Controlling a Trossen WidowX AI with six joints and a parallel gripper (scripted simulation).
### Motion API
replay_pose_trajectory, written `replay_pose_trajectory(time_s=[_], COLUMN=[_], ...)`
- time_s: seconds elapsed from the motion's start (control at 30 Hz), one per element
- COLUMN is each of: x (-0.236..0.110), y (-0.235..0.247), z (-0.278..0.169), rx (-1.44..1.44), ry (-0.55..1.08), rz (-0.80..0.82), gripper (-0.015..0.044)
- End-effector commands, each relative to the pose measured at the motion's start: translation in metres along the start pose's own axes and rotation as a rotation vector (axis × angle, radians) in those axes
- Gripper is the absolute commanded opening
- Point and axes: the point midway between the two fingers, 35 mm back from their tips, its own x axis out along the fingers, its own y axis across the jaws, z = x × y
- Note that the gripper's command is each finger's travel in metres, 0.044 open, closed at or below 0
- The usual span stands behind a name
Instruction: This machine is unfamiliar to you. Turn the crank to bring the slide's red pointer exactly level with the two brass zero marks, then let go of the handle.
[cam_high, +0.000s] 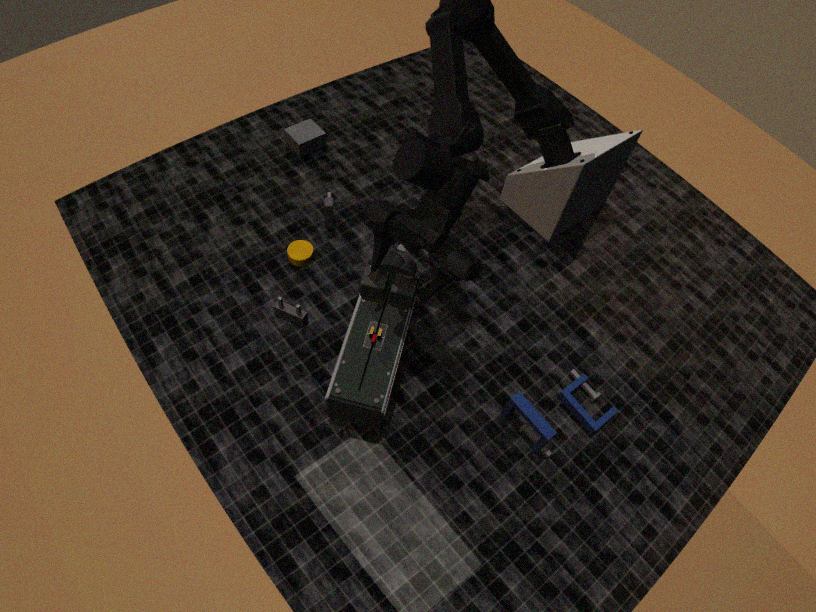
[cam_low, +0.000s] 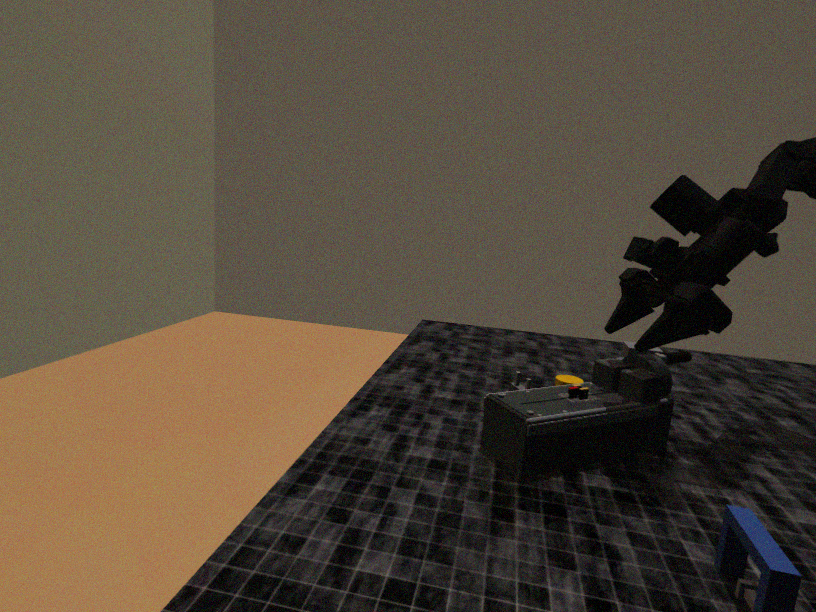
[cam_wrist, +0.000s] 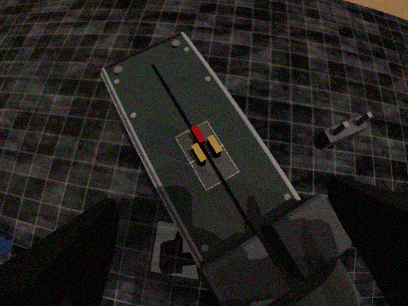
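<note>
The machine is a long dark box with a green top and a slot along its middle. On the slide, the red pointer sits just past the two brass zero marks, on the side away from the crank. The crank is at the machine's end block near the arm. My gripper is open and empty. It hangs just above the crank end, one finger on each side, touching nothing.
A yellow disc, a small grey fixture and a peg lie left of the machine. There is a grey cube at the back and a white wedge on the right. Blue brackets lie in front on the right.
</note>
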Motion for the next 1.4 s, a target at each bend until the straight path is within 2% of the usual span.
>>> replay_pose_trajectory(time_s=[0.0,0.23,0.93,1.1,1.37], x=[-0.025,-0.037,-0.095,-0.092,-0.065], y=[-0.002,-0.02,-0.072,-0.073,-0.073], z=[0.024,0.013,-0.058,-0.06,-0.085], rx=[0.015,-0.049,-0.313,-0.314,-0.315], ry=[-0.025,-0.019,-0.072,-0.072,-0.072], rz=[-0.006,0.049,0.292,0.294,0.292], gripper=[0.044,0.044,0.044,0.044,0.044])
